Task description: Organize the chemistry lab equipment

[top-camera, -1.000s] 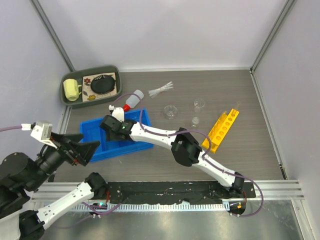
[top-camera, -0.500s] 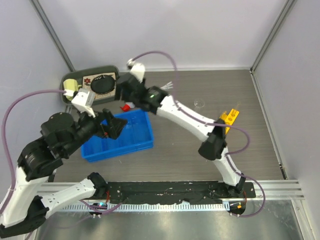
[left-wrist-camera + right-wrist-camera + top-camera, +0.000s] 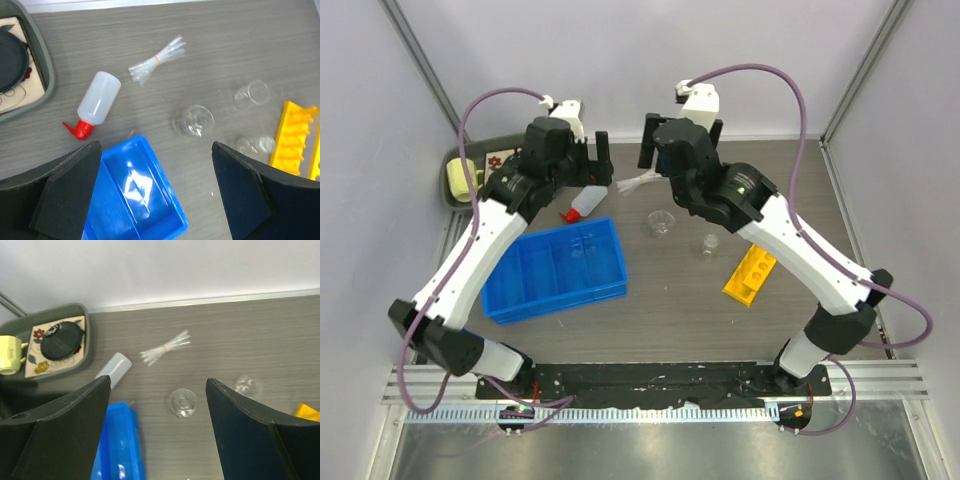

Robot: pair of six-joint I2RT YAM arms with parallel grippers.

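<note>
**Counter** [image 3: 650, 325], grey wood-grain, read as a dial from the top view.

1. Blue bin [image 3: 535, 280], 8 o'clock. Open, divided into compartments.
2. Long yellow rack [image 3: 748, 275], 4 o'clock. Lies flat with its row of holes facing up, its length running 7 to 1 o'clock. The far end is hidden under the right arm.
3. Small clear glass beakers [image 3: 196, 120], centre to 3 o'clock. The left wrist view shows three, apart from one another, one just beside the rack.
4. White squeeze bottle [image 3: 586, 199], 10 o'clock. On its side, translucent body, red cap [image 3: 80, 130] pointing to 7 o'clock, just beside the bin's far rim.
5. Thin clear pipettes [image 3: 166, 348], 11 o'clock. One bundle, banded at the middle, ends fanning out.
6. Grey tray [image 3: 86, 352], far 10 o'clock corner. Holds a yellow mug [image 3: 9, 355] and a round black object [image 3: 61, 339].
7. Left gripper [image 3: 155, 150], raised above the bottle. Fingers spread wide, released.
8. Right gripper [image 3: 157, 382], raised at 12 o'clock. Fingers spread wide, released.
</note>
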